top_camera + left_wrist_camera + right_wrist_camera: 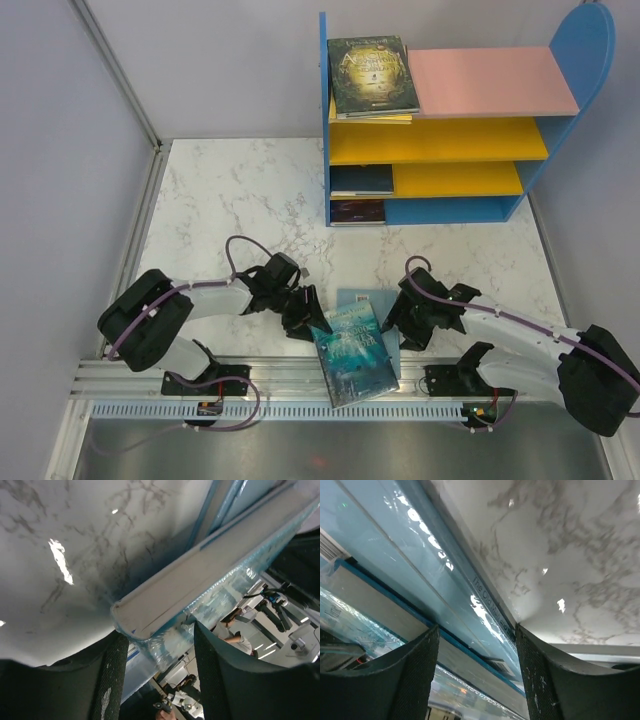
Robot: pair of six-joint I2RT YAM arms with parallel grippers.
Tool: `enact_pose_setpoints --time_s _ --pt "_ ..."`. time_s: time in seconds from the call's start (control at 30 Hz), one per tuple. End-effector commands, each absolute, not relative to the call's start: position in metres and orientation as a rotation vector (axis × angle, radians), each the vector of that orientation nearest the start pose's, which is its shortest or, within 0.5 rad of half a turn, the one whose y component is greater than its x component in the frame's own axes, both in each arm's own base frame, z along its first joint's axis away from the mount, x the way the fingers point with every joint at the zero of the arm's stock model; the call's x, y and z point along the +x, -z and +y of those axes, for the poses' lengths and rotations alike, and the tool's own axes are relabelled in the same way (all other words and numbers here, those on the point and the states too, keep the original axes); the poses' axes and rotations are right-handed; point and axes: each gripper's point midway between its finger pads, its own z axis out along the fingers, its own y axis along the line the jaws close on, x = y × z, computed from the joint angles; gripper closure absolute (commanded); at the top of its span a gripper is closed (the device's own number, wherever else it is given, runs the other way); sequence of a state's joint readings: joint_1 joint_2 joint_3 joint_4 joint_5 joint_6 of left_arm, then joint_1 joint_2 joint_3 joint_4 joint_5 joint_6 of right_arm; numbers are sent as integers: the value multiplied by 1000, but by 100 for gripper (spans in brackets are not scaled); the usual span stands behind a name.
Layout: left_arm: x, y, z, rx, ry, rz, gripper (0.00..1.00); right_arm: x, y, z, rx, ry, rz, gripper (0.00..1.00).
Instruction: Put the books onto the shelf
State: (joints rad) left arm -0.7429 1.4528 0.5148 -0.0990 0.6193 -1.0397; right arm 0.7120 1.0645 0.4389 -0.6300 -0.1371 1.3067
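Note:
Two teal-blue books lie stacked at the near table edge. The upper one [352, 355] is skewed and overhangs the rail; the lower one [378, 300] shows behind it. My left gripper [305, 322] is open at the upper book's left corner. In the left wrist view that corner [165, 600] sits between the fingers [157, 630], its wrapped cover against the right finger. My right gripper [408, 325] is open at the stack's right side, with the lower book's spine [490, 605] and the upper book's page edge [385, 605] between its fingers [477, 627].
The shelf [490, 80] stands at the back right. A dark green book [372, 75] lies on its pink top over a yellow book [385, 119]. A navy book [362, 180] lies on a yellow board, and a dark book [357, 211] on the bottom. Grey walls close the left and back.

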Motion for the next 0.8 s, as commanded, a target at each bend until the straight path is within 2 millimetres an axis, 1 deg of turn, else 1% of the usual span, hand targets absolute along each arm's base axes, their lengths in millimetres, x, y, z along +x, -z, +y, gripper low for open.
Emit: enact_pose_setpoints --time_s 0.0,0.03,0.1,0.13,0.17,0.2,0.23,0.27,0.3,0.33,0.37,0.4,0.43,0.47,0.5,0.53,0.57,0.6,0.63,0.7,0.73,0.77 --pt "130 -33 -295 -209 1275 2911 43 83 5 194 931 -594 2982 31" --pt "129 -28 -296 -199 1260 2912 42 84 5 197 911 -604 2991 31" --pt "125 -10 -292 -234 1202 2947 42 82 8 197 869 -575 3025 31" --pt "126 -7 -294 -236 1223 2928 43 83 7 199 864 -579 3027 31" --pt "119 3 -287 -268 1201 2952 43 83 7 199 860 -575 3031 31" --pt "117 8 -285 -327 1206 2961 44 82 8 200 860 -574 3041 31" --pt "122 3 -291 -320 1277 2897 44 83 7 203 855 -589 3042 31" --pt "115 8 -285 -350 1281 2900 44 81 9 204 851 -593 3053 31" --pt "118 3 -288 -382 1326 2866 44 80 8 208 860 -616 3063 30" --pt "116 2 -287 -389 1351 2847 44 81 8 214 857 -662 3058 30" --pt "121 -8 -294 -380 1429 2781 44 78 11 216 856 -665 3070 30" --pt "122 -12 -296 -380 1462 2758 44 79 11 219 863 -677 3068 30" --pt "120 -15 -295 -382 1492 2737 48 79 11 220 858 -677 3068 30" --pt "124 -27 -300 -349 1568 2668 51 80 13 220 864 -664 3069 30" --pt "123 -33 -301 -377 1603 2649 53 81 13 220 852 -660 3068 30" --pt "121 -37 -299 -377 1634 2621 61 82 12 221 852 -660 3065 30" --pt "123 -48 -302 -374 1691 2570 64 82 12 221 847 -660 3066 30" --pt "123 -53 -302 -364 1716 2544 66 82 13 220 850 -656 3065 30" --pt "123 -58 -303 -356 1737 2527 73 81 14 219 847 -652 3068 30" --pt "124 -74 -307 -315 1789 2478 81 80 13 219 855 -657 3065 30" --pt "127 -82 -309 -298 1810 2454 92 80 13 218 858 -656 3064 30" --pt "127 -90 -311 -271 1831 2433 97 80 12 218 859 -665 3055 30"
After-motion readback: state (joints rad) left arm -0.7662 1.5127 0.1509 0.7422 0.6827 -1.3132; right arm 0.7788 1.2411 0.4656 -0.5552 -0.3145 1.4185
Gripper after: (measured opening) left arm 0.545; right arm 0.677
